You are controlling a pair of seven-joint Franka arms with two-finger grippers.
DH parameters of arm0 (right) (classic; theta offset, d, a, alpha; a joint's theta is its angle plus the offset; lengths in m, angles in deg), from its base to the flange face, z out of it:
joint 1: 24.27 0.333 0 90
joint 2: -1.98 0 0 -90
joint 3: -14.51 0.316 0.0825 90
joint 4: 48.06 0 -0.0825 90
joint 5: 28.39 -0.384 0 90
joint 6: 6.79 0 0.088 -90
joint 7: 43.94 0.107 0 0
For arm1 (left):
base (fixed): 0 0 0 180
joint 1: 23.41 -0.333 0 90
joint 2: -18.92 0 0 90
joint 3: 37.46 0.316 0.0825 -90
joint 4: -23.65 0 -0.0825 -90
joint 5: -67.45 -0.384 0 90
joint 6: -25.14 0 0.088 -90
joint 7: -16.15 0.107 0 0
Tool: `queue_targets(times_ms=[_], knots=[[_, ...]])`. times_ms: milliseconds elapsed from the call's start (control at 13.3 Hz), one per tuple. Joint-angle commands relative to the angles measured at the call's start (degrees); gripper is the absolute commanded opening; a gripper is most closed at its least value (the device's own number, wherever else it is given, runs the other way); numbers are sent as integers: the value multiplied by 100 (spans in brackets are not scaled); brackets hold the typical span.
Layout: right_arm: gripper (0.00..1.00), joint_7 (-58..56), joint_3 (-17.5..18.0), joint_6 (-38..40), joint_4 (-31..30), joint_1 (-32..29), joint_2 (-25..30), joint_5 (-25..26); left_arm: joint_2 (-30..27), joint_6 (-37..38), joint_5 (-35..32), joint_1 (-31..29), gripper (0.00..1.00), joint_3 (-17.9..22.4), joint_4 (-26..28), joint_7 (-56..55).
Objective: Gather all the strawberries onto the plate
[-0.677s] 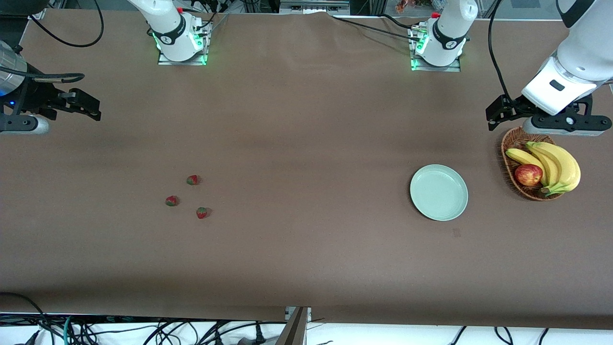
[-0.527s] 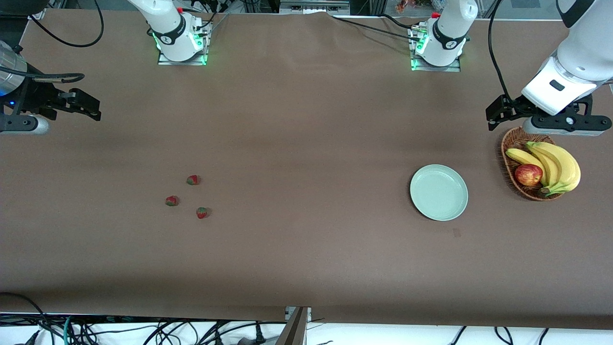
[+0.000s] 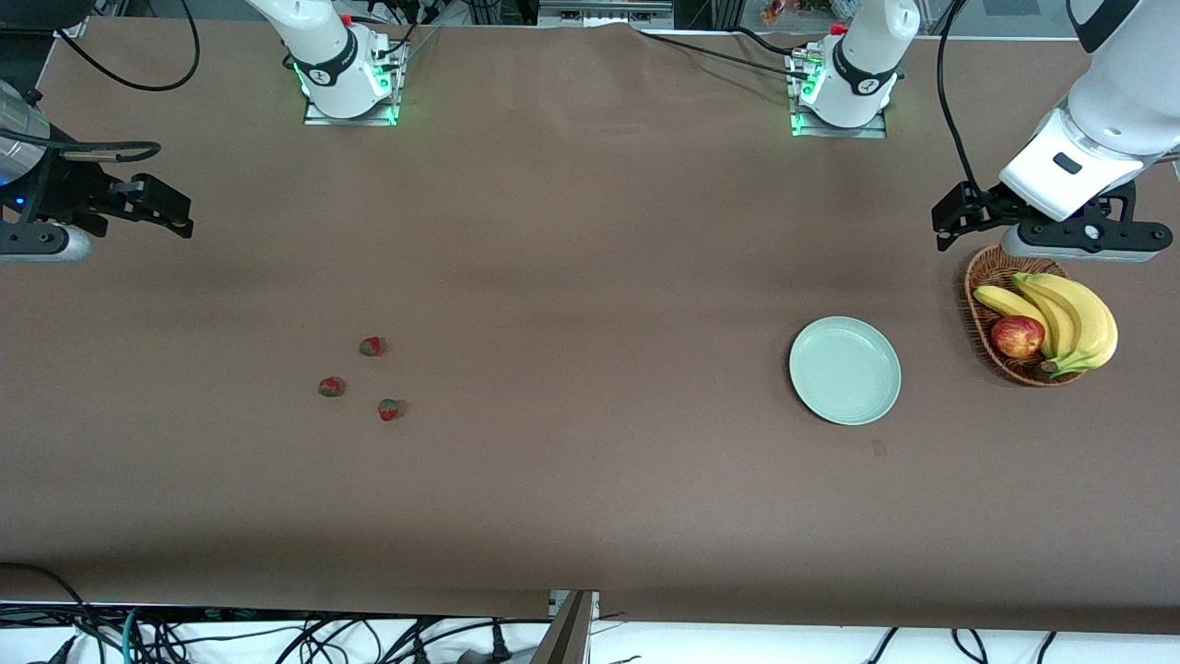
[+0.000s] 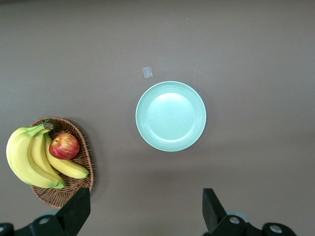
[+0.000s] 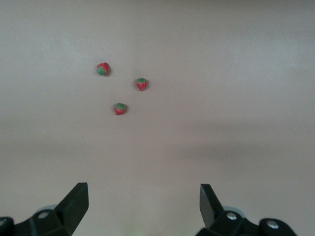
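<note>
Front view: two white Franka arms hang high over the ends of a brown cloth-covered table [image 3: 590, 277], both grippers in the air with nothing in them. The left gripper [image 3: 951, 218] sits at the left arm's end of the table, over the cloth just beside the brown wicker basket [image 3: 979, 304], its wrist body covering the basket's upper rim. In the left wrist view its two black fingertips [image 4: 78, 209] stand spread wide apart. The right gripper [image 3: 171, 210] hangs over bare cloth at the right arm's end, partly cut off by the frame edge; its fingertips [image 5: 76, 199] are likewise spread wide in the right wrist view.

The three small red strawberries with green leafy tops [image 3: 361, 378] lie loose on the cloth toward the right arm's end, close together but apart, in a triangle. The round, shallow, pale mint-green plate [image 3: 844, 370] rests flat toward the left arm's end, near the basket and not touching it, well apart from the berries.

The basket holds a bunch of yellow bananas [image 3: 1069, 318] and a red apple [image 3: 1018, 336] that rests against them. A tiny pale scrap [image 4: 147, 73] lies on the cloth near the plate; what it is cannot be told. No writing can be read anywhere.
</note>
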Motion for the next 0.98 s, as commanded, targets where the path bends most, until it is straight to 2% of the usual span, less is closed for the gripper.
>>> queue_targets(times_ms=[0,151,452,753,903], knots=[[100,-69,32,-300,54,-15,-210,37,-137,55,83,8,100,-12,92,-70],[100,-52,58,-354,62,55,-560,55,-137,73,83,8,100,-12,101,-71],[100,-52,84,-978,36,134,-1193,46,-137,134,83,-1,100,-20,92,-79],[100,-34,76,-1417,44,266,-2054,72,-137,143,83,-1,100,-20,92,-80],[100,-17,84,-1872,27,327,-2433,64,-137,152,83,-1,100,-20,92,-79]])
